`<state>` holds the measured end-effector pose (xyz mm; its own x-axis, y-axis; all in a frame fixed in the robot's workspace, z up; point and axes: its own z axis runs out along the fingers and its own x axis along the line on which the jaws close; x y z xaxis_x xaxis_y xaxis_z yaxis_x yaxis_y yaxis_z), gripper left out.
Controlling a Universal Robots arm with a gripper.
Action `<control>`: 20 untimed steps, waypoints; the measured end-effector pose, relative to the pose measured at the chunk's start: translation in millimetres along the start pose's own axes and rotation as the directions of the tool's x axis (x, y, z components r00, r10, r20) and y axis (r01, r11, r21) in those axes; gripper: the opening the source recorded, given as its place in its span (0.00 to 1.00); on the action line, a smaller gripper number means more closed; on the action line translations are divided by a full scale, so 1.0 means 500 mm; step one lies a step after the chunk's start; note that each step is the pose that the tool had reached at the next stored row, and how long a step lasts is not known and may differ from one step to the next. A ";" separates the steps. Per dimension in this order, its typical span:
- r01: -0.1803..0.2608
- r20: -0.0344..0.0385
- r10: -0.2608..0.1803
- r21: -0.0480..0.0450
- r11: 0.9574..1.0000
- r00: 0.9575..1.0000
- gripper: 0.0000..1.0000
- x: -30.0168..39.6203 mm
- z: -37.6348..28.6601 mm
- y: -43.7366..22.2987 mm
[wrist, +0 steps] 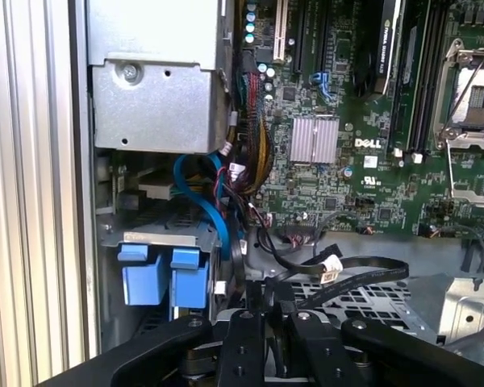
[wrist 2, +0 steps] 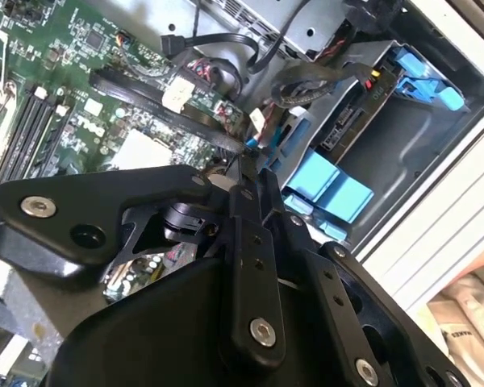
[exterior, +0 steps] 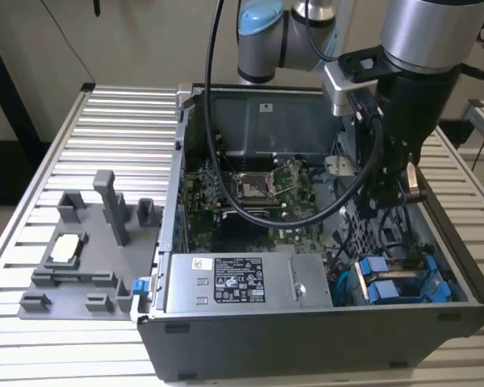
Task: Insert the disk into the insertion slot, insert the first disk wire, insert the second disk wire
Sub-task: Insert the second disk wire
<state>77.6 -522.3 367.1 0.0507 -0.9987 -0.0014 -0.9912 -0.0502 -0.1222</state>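
drive bay: near corner of the case in the exterior view, the slot (exterior: 399, 282) with its blue rails; the disk (exterior: 377, 284) looks already seated in there, its blue carrier tabs facing up; in the first wrist view the same blue tabs (wrist: 163, 274) sit just under the grey metal box (wrist: 157, 97)
fingers: gripper (exterior: 391, 193) hangs inside the case just above and behind the bay; in the second wrist view the fingers (wrist 2: 250, 266) look pressed nearly together; honestly can't tell if there's anything pinched at the tips
cables: a black flat cable with a pale label (wrist: 332, 270) lies loose close to the fingertips, a blue one (wrist: 214, 210) loops by the bay; I'd guess these are soft and floppy, so grab by the stiff plug, not the cord; small plugs probably bend easily if pushed crooked
room: tight; case wall (exterior: 460, 242) on one side, the labelled grey box (exterior: 242, 282) on the other, perforated cage close behind
further back: motherboard (exterior: 250, 193) and a thick black hose (exterior: 226, 161) draped over it; beyond the case, the ribbed desk (exterior: 121, 121) with a grey fixture (exterior: 89, 242)
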 end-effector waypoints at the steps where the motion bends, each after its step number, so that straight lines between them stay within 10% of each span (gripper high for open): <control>1: 0.000 0.000 0.000 0.000 1.000 1.000 0.16 0.000 0.000 0.000; 20: 0.000 0.001 0.000 -0.016 1.000 1.000 0.16 0.083 0.007 -0.035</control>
<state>97.7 -563.0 365.6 0.0506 -0.9987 -0.0021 -0.9931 -0.0501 -0.1060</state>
